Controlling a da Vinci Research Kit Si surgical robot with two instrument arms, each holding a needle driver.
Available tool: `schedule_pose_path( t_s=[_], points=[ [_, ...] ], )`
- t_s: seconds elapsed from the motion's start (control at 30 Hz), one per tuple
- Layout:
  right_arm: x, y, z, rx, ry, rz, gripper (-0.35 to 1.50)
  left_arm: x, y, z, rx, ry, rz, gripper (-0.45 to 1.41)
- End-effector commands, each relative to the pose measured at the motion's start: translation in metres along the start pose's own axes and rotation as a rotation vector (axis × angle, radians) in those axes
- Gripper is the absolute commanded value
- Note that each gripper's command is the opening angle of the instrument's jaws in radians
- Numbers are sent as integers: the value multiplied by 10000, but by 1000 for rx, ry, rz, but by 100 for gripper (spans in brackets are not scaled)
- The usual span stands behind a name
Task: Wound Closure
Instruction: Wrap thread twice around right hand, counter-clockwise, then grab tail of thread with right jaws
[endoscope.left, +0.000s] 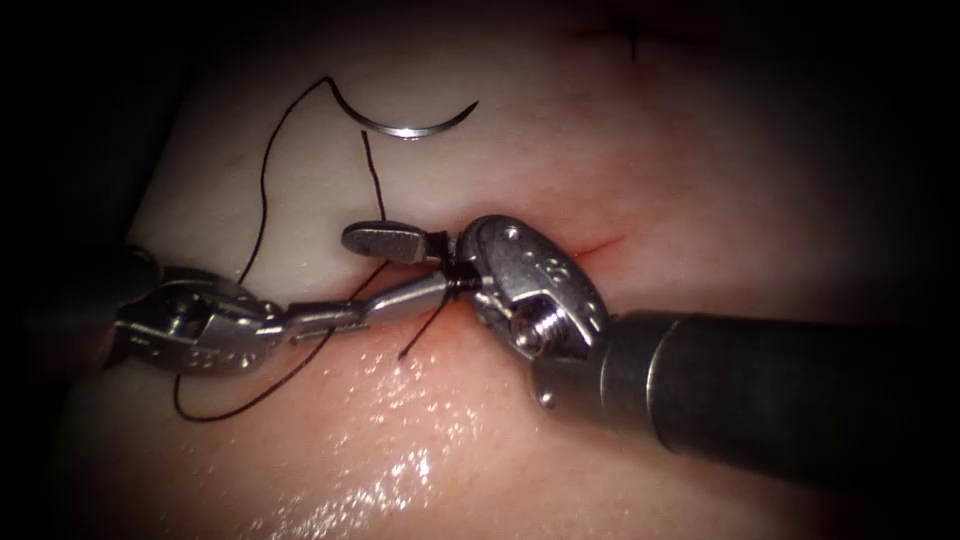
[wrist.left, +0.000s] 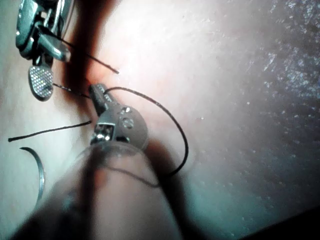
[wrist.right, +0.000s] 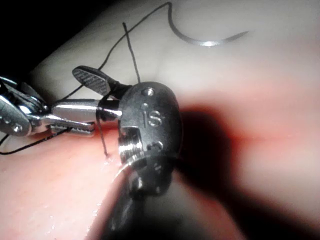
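Right tool (endoscope.left: 425, 262) gaped wide around thread (endoscope.left: 262, 190); left tool (endoscope.left: 420, 288) pinched thread; needle (endoscope.left: 408, 126) lay loose at 12 o'clock on tissue (endoscope.left: 700, 170).

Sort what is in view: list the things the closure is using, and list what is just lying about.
In use:
- thread, wound around the right end effector at the cut
- right end effector, one jaw raised, open
- tissue

Lying about:
- needle, loose on the tissue above the tools, held by neither
- red fluid
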Motion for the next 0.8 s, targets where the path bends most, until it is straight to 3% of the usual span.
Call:
schedule_pose_path(
  t_s=[0.03, 0.07, 0.17, 0.63, 0.8],
  points=[
    [-5, 4, 8, -23, -2, -14, 74, 0, 5, 11, 1, -3, 7, -45],
    [-6, 4, 9, -40, -11, -22, 74, 3, 7, 13, 0, -5, 8, -45],
    [-14, 3, 13, -151, -142, -80, 74, 16, 9, 25, -17, -8, 7, -45],
    [-19, 21, 24, -450, -177, -93, 96, 4, -30, 33, -30, -14, -31, -45],
    [-19, 22, 25, -517, -179, -78, 93, -7, -47, 35, -37, -24, -47, -45]
  ],
)
